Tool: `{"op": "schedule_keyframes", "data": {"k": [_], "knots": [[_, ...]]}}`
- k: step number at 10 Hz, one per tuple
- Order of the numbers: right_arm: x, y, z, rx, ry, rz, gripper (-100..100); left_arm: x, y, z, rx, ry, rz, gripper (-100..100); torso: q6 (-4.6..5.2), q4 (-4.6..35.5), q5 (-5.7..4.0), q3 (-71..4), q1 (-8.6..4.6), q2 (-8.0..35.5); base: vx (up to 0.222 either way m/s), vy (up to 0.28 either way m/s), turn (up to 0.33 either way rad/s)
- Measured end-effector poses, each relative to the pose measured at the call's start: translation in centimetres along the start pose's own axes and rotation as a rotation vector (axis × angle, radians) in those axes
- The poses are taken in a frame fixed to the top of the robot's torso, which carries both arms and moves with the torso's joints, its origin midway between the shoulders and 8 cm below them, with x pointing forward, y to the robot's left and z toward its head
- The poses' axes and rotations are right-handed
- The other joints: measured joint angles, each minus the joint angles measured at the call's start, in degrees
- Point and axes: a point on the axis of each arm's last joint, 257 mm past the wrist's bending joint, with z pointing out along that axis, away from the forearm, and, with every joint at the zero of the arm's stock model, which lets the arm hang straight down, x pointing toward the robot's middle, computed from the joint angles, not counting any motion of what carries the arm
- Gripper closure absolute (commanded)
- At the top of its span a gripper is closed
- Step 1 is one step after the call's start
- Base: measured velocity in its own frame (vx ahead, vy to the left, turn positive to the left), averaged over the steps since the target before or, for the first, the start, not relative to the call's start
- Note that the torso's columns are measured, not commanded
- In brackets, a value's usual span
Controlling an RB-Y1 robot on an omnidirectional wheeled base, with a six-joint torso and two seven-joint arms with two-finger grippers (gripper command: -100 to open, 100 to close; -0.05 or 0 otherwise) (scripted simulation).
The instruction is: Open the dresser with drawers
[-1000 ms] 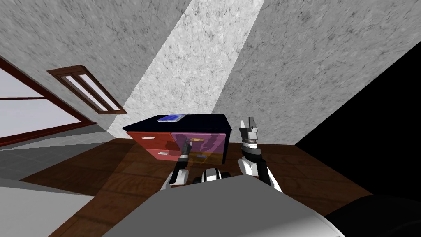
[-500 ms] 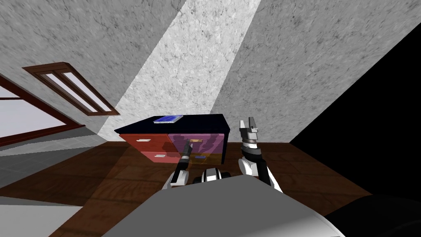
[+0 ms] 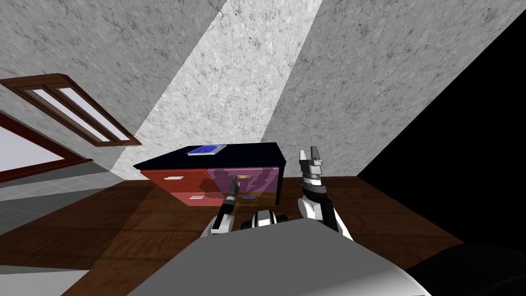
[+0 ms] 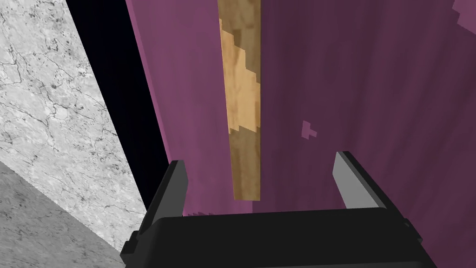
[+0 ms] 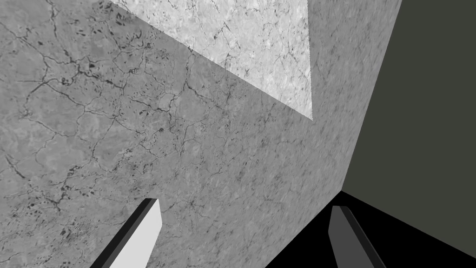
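Note:
The dresser (image 3: 246, 153) has a dark top, two red drawers (image 3: 174, 179) on one side and a purple front (image 3: 264, 180) on the other. A tan bar handle (image 3: 244, 176) sits on the upper purple drawer. My left gripper (image 3: 236, 180) is stretched out to that handle. In the left wrist view the handle (image 4: 241, 93) runs close ahead on the purple front (image 4: 372, 93), between the spread fingers (image 4: 174, 186) of the open left gripper (image 4: 262, 181), which hold nothing. My right gripper (image 3: 310, 153) is raised beside the dresser's right end, and its wrist view shows the right gripper (image 5: 244, 232) open and empty.
A blue book (image 3: 206, 149) lies on the dresser top. The floor (image 3: 128, 226) is dark wood. A framed window (image 3: 72, 110) is on the left wall. A black area (image 3: 462, 154) lies beyond the wall's edge on the right.
The whole head view has shifted, so I have moved; the dresser sits slightly further left. My left gripper has reached closer to the tan handle. The right arm holds its pose.

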Motion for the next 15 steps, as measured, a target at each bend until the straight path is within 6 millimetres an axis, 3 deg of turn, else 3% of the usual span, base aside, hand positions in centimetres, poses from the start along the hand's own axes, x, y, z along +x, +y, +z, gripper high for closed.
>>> {"op": "schedule_keyframes", "data": {"k": [3,4,15], "knots": [[0.0,0.0,0.0,0.0,0.0,0.0,0,-0.3,0.1,0.4,-0.009,0.002,0.009,-100,0.01,0.0,-0.01,-0.1,-0.03,-0.2,0.031,-0.006,-0.001],[0.0,0.0,0.0,0.0,0.0,0.0,0,-0.4,0.1,0.5,-0.011,0.002,0.008,100,-0.01,0.0,0.0,-0.1,0.0,-0.1,0.005,-0.001,0.0],[0.0,0.0,0.0,0.0,0.0,0.0,0,0.3,-0.2,6.7,0.024,-0.015,0.016,100,-0.22,-0.1,0.05,0.0,0.31,0.0,-0.096,0.029,-0.015]]}}
